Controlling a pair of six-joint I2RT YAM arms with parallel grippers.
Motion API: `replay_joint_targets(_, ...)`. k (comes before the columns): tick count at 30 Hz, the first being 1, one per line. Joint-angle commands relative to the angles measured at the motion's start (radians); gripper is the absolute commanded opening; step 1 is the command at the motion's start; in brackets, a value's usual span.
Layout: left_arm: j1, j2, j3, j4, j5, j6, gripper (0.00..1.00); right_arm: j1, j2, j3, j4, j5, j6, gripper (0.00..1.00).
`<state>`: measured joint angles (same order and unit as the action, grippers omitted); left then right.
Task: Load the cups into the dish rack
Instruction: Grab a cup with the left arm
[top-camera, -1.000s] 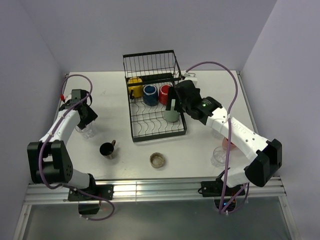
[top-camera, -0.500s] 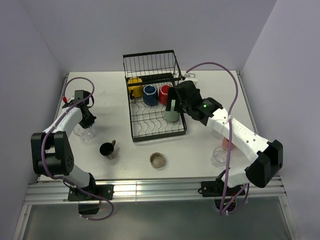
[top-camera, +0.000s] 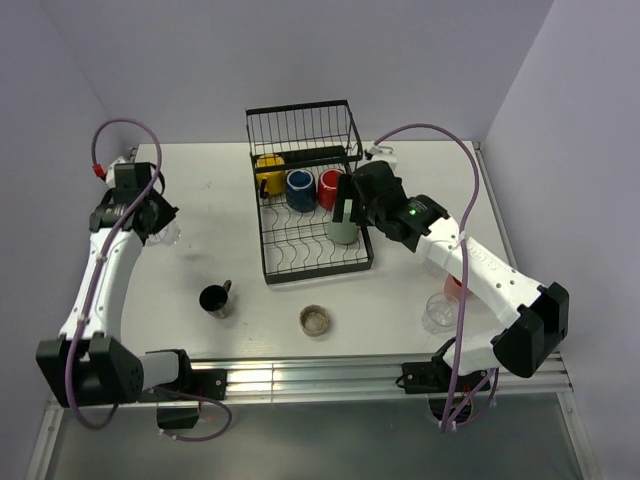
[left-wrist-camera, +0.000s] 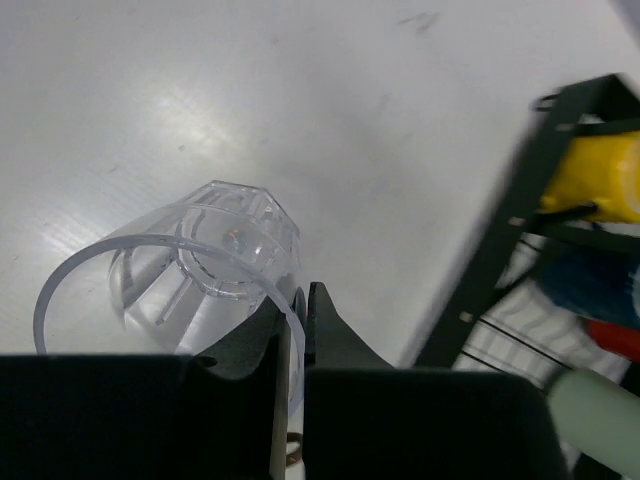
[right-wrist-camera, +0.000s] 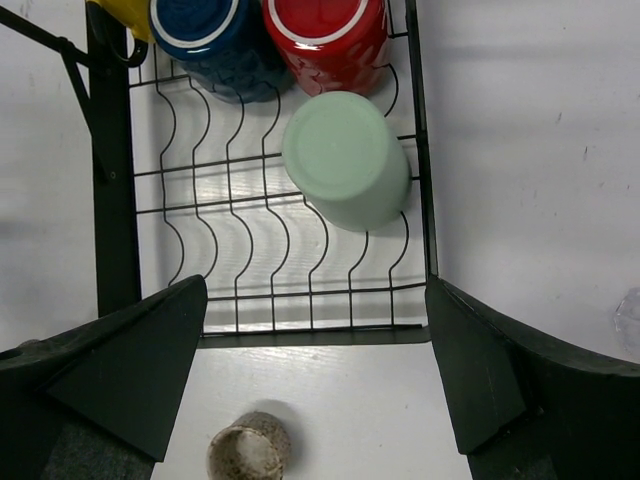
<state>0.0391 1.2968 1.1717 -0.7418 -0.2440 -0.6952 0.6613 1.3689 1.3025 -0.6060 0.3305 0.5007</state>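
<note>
Clear glass (left-wrist-camera: 200, 260) | left fingers (left-wrist-camera: 335, 338) are pinching its rim | right fingers (right-wrist-camera: 130, 360) are gaping empty | I'm planning a level carry to the rack (top-camera: 266, 240)

Black wire dish rack (right-wrist-camera: 108, 200), wavy dividers — yellow mug (top-camera: 268, 172), navy mug (right-wrist-camera: 205, 25) with white rim, red mug (right-wrist-camera: 325, 30), pale green tumbler (right-wrist-camera: 345, 160). White table (top-camera: 220, 200) — black mug (top-camera: 213, 298), brownish glass (right-wrist-camera: 250, 450), clear glass (left-wrist-camera: 200, 260). Purple cables (top-camera: 430, 128).

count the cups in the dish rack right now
4. The yellow cup, blue cup and red cup sit in a row across the rack; the green cup sits just nearer, by its right edge. None seems hidden.
</note>
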Motion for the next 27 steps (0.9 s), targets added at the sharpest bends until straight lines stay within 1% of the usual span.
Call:
replay_joint_targets(1,0.001,-0.14,0.066,0.028,0.142,0.049,0.0,-0.002,-0.045,0.055,-0.009,0.001,0.009,0.97)
replay_joint_targets(3,-0.001,-0.189,0.063,0.094,0.236,0.06,0.0,0.001,-0.059,0.069,0.008,-0.034,0.007,0.97)
replay_joint_targets(4,-0.001,-0.233,0.059,0.114,0.329,0.066,0.0,0.001,-0.062,0.075,0.018,-0.088,0.006,0.97)
replay_joint_targets(6,-0.001,-0.278,0.031,0.2,0.438,0.068,0.0,0.009,-0.067,0.098,0.046,-0.135,0.01,0.97)
replay_joint_targets(7,0.001,-0.321,0.017,0.228,0.525,0.056,0.0,0.012,-0.065,0.106,0.067,-0.184,0.01,0.97)
replay_joint_targets(8,0.001,-0.341,-0.015,0.26,0.567,0.051,0.0,0.017,-0.06,0.119,0.08,-0.214,0.016,0.97)
replay_joint_targets(9,0.001,-0.359,-0.03,0.325,0.613,0.043,0.0,0.026,-0.056,0.126,0.093,-0.238,0.018,0.97)
replay_joint_targets(10,0.001,-0.391,-0.049,0.358,0.694,0.019,0.0,0.032,-0.053,0.13,0.121,-0.261,0.022,0.97)
replay_joint_targets(11,0.002,-0.405,-0.082,0.39,0.739,0.01,0.0,0.035,-0.045,0.138,0.135,-0.307,0.03,0.97)
replay_joint_targets(12,0.002,-0.418,-0.098,0.459,0.776,0.002,0.0,0.044,-0.041,0.144,0.15,-0.324,0.033,0.97)
replay_joint_targets(13,0.004,-0.438,-0.115,0.488,0.807,-0.018,0.0,0.046,-0.037,0.149,0.175,-0.352,0.038,0.97)
replay_joint_targets(15,0.01,-0.448,-0.159,0.55,0.903,-0.039,0.0,0.049,-0.028,0.159,0.202,-0.404,0.05,0.97)
replay_joint_targets(16,0.021,-0.452,-0.176,0.615,0.943,-0.07,0.0,0.049,-0.024,0.161,0.236,-0.428,0.056,0.98)
replay_joint_targets(17,0.025,-0.452,-0.207,0.649,1.012,-0.087,0.0,0.05,-0.016,0.164,0.253,-0.471,0.068,0.98)
replay_joint_targets(18,0.037,-0.455,-0.222,0.685,1.049,-0.105,0.0,0.049,-0.014,0.165,0.268,-0.49,0.076,0.98)
replay_joint_targets(19,0.044,-0.461,-0.259,0.782,1.081,-0.15,0.0,0.049,-0.007,0.164,0.303,-0.51,0.093,0.98)
replay_joint_targets(20,0.048,-0.465,-0.277,0.824,1.132,-0.174,0.0,0.05,-0.002,0.162,0.32,-0.542,0.102,0.98)
replay_joint_targets(22,0.062,-0.476,-0.312,0.91,1.17,-0.231,0.0,0.049,0.004,0.156,0.368,-0.567,0.125,0.98)
replay_joint_targets(25,0.068,-0.485,-0.339,0.944,1.215,-0.265,0.0,0.049,0.01,0.139,0.435,-0.61,0.148,0.98)
replay_joint_targets(27,0.071,-0.495,-0.36,1.027,1.248,-0.302,0.0,0.049,0.019,0.138,0.462,-0.636,0.17,0.99)
